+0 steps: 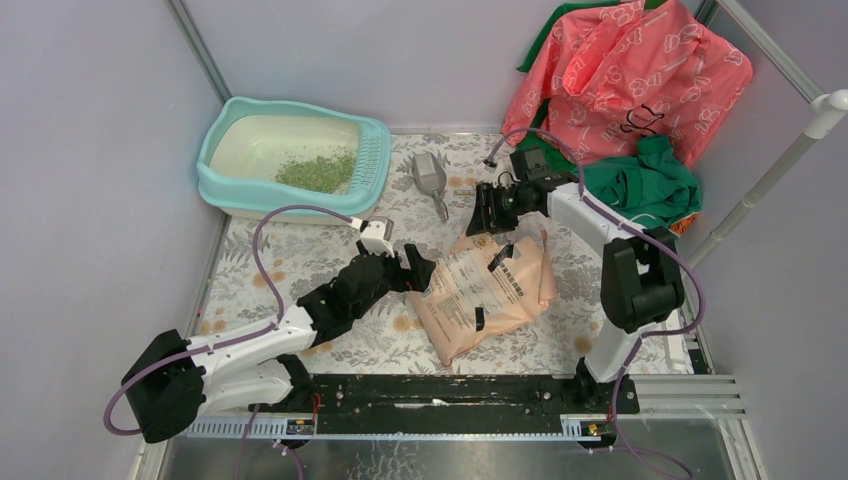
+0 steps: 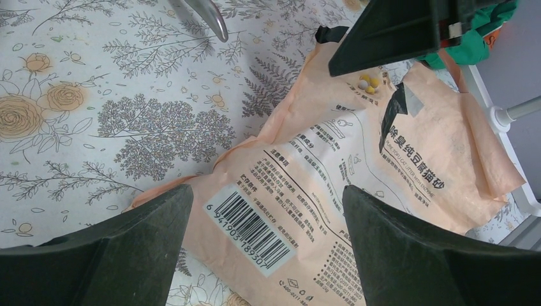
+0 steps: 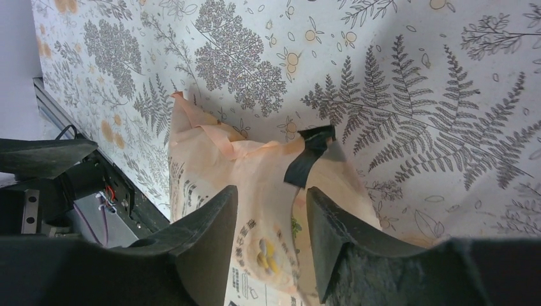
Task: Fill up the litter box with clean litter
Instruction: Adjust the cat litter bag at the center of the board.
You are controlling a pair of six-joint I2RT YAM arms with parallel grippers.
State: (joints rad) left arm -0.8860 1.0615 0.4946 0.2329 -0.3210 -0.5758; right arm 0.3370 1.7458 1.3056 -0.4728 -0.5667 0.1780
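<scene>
Far left on the bench sits the box. Only a thin patch of litter lies on its pan, and most of the pan shows bare, so we judge filling barely begun. The bag lies flat mid-bench, with black tape near its top. Left claw hangs wide over the barcode corner, holding nothing. Right claw stands narrower, jaws astride the bag's taped top edge; we cannot tell whether they pinch it. Step in hand, as we read it: taking up the bag. Next move calls for firm grips, a lift, then tipping the mouth over the box.
</scene>
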